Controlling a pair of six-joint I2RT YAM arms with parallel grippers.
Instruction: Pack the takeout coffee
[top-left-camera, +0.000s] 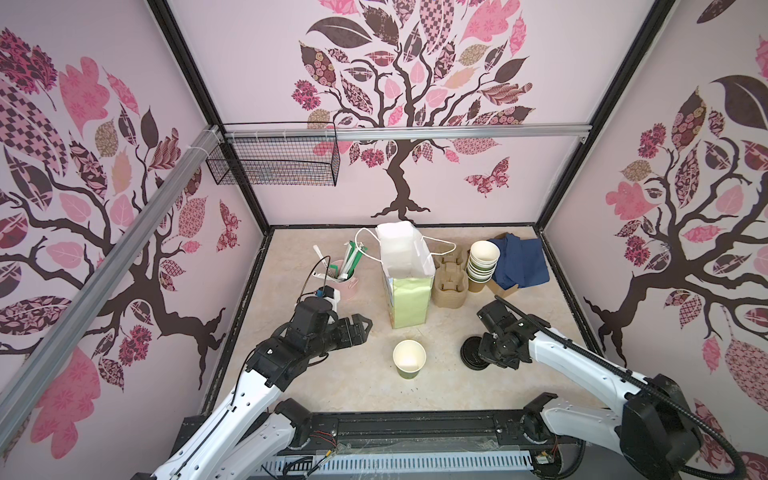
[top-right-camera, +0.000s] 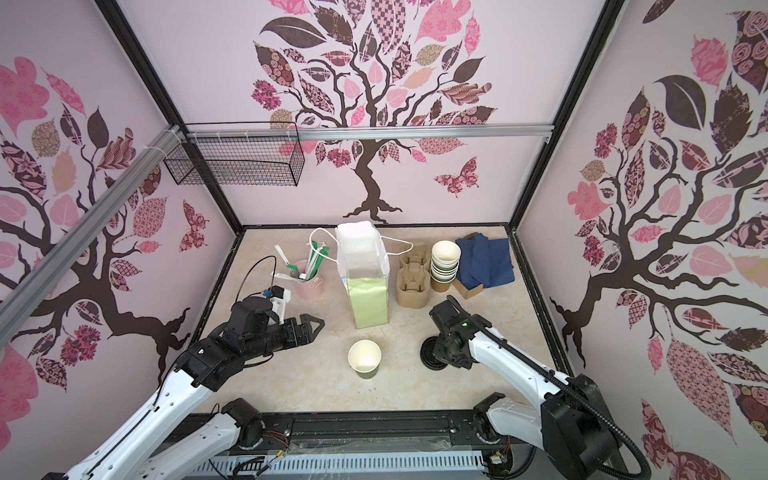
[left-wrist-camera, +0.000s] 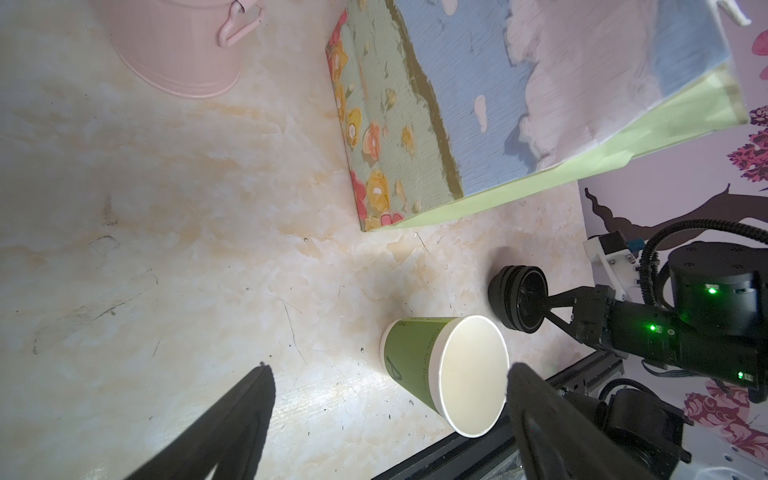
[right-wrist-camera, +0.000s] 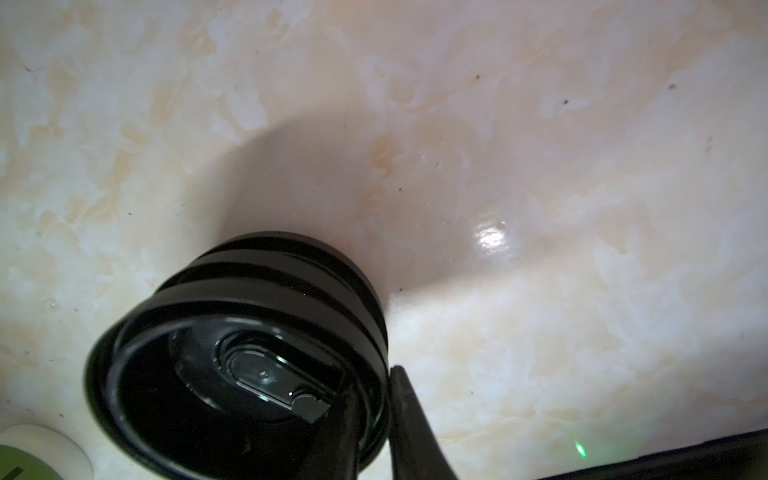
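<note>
The takeout coffee cup (top-left-camera: 409, 359) (top-right-camera: 364, 359) (left-wrist-camera: 444, 370), small, green and paper, stands upright at the front middle with its cream inside showing and no lid on it. To its right, low at the tabletop, is a stack of black lids (top-left-camera: 471, 353) (top-right-camera: 428, 353) (left-wrist-camera: 517, 303) (right-wrist-camera: 232, 353). My right gripper (right-wrist-camera: 376, 380) (left-wrist-camera: 544, 307) is still slightly open around the top lid's rim, one finger inside and one outside. My left gripper (top-left-camera: 363, 328) (top-right-camera: 316, 326) (left-wrist-camera: 389, 368) hangs open left of the cup, holding nothing. The tall paper bag (top-left-camera: 407, 274) (top-right-camera: 368, 282) stands open behind the cup.
A pink bucket of straws (top-left-camera: 345, 278) stands left of the bag. Right of it are pulp cup carriers (top-left-camera: 446, 286), a stack of lidless cups (top-left-camera: 482, 259) and blue napkins in a box (top-left-camera: 519, 259). A wire basket (top-left-camera: 274, 160) hangs on the back wall.
</note>
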